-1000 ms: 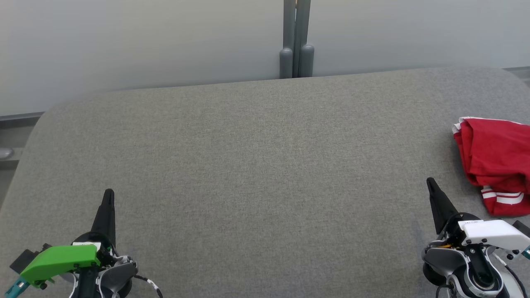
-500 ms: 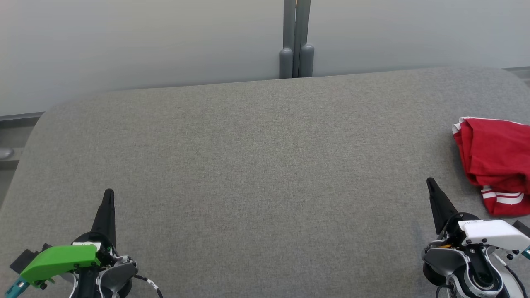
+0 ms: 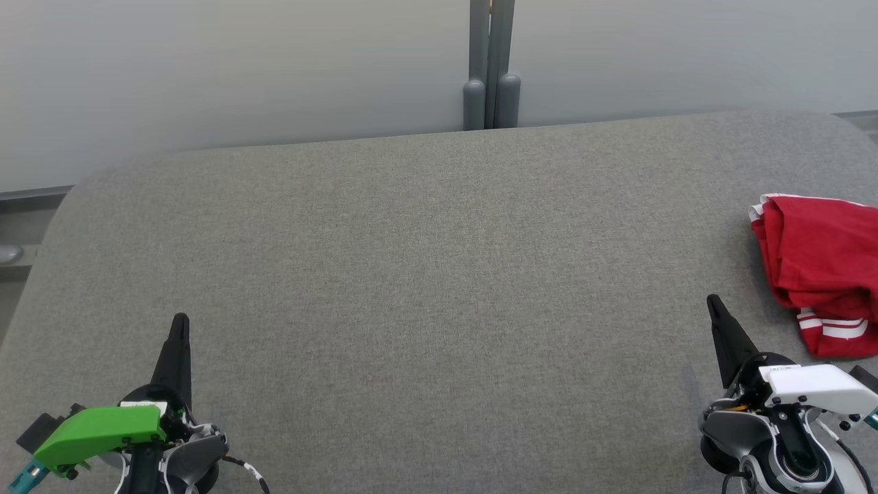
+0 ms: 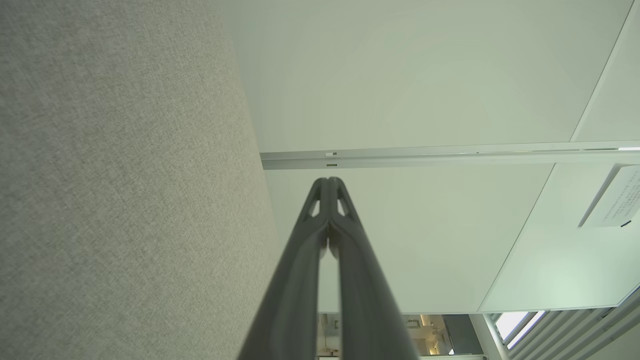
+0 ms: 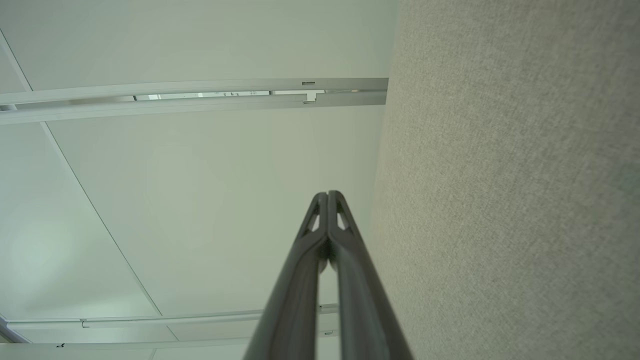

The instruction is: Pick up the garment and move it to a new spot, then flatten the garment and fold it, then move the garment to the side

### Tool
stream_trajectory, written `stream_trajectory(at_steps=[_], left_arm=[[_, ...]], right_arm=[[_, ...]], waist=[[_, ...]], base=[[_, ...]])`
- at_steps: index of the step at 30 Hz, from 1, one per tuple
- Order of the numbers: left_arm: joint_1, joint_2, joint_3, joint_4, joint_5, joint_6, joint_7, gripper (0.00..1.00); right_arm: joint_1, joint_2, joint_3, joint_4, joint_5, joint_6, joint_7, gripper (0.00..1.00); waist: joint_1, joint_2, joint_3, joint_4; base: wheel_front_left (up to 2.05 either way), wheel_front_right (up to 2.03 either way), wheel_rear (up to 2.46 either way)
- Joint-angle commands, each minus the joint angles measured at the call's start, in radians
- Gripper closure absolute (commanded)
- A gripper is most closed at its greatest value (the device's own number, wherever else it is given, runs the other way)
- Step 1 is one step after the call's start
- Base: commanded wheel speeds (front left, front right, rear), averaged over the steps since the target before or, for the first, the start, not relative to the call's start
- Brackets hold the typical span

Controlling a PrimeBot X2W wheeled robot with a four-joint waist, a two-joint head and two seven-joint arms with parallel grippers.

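Cutting off the red garment point(image 3: 820, 261) at three o'clock in the head view, hiding its far side. Clipping the base of the left gripper point(image 3: 180, 321) at seven o'clock and of the right gripper point(image 3: 713, 300) at five. Leaving print on the notice point(image 4: 612, 197), three o'clock in the left wrist view, too small to read.

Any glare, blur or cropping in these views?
Head view: soft even light, sharp, no glare; the red garment is cut by the right edge. Left wrist view: left gripper sharp at the tips, blurred toward the bottom edge. Right wrist view: right gripper likewise.
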Motion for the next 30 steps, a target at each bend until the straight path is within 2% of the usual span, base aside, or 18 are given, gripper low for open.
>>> stream_trajectory(at_steps=[1,30], left_arm=[[-0.013,0.001,0.000,-0.005,-0.002,-0.004,0.003,1.00],[-0.013,0.001,0.000,-0.005,-0.002,-0.004,0.003,1.00]], right_arm=[[-0.011,-0.005,0.001,-0.003,0.006,0.000,0.005,1.00],[-0.011,-0.005,0.001,-0.003,0.006,0.001,0.005,1.00]], waist=[[0.0000,-0.0001,0.000,0.000],[0.0000,-0.0001,0.000,0.000]], base=[[0.00,0.00,0.00],[0.00,0.00,0.00]])
